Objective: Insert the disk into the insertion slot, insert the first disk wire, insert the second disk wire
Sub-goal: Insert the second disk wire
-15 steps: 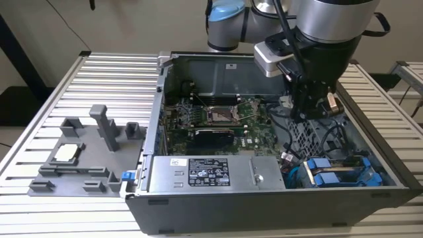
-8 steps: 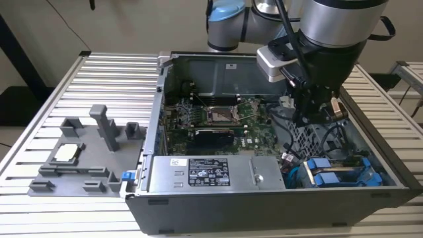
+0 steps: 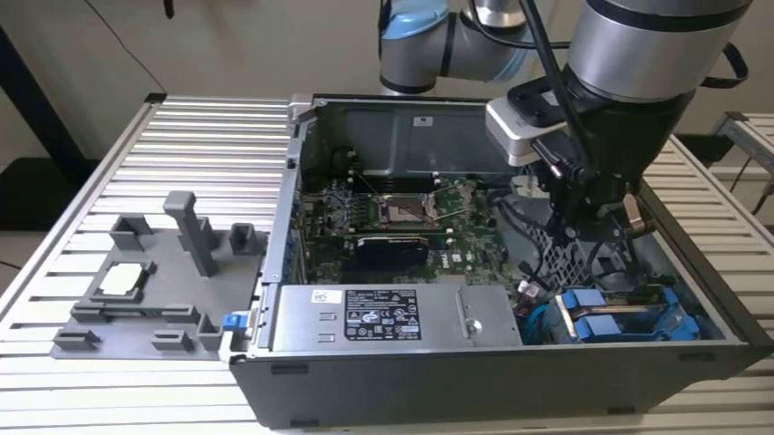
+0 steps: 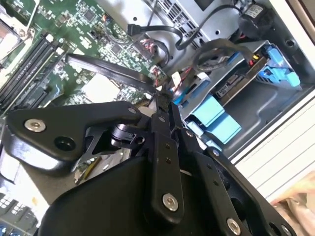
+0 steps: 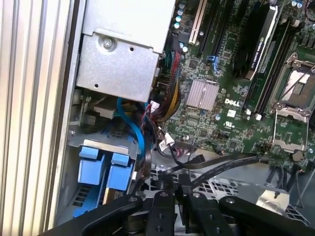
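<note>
Ribbed metal table [image 3: 181,136] carries an open computer case [image 3: 484,362]. Inside it the gripper [image 3: 589,237] hangs beside the blue-framed disk [image 3: 604,319] in the insertion slot [image 3: 677,313]. Its pincer is pressed nearly together on a black cable

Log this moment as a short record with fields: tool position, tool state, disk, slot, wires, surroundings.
tool position: tool inside the open computer case, over the black perforated panel next to the drive cage
tool state: nearly closed, holding a cable
disk: blue-framed disk seated in the insertion slot, beside a second blue-fronted unit
wires: black cable held in the tool tip, over the motherboard edge
surroundings: grey fixture tray on the slatted table, at the exterior view's left
</note>
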Motion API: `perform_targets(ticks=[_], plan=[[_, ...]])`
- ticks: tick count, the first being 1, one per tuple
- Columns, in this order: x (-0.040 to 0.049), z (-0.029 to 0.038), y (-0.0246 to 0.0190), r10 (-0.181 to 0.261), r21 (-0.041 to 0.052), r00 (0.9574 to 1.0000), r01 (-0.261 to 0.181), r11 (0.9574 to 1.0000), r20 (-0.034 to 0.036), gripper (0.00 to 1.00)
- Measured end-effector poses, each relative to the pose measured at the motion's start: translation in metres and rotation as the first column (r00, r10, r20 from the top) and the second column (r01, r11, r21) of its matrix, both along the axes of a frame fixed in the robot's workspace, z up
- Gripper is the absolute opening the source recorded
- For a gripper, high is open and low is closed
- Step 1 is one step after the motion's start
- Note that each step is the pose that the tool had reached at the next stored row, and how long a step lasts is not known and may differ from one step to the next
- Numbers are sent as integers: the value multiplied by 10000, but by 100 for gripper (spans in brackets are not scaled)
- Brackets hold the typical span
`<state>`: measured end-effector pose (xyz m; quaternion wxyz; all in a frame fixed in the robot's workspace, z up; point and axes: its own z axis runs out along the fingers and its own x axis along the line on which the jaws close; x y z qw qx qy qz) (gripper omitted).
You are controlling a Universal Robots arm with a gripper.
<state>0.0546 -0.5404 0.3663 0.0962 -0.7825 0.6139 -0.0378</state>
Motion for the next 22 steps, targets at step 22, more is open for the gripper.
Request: perform_targets(ticks=[22], plan=[[222, -27, -127, -704, -142, 9959, 697, 9975, -573, 16]])
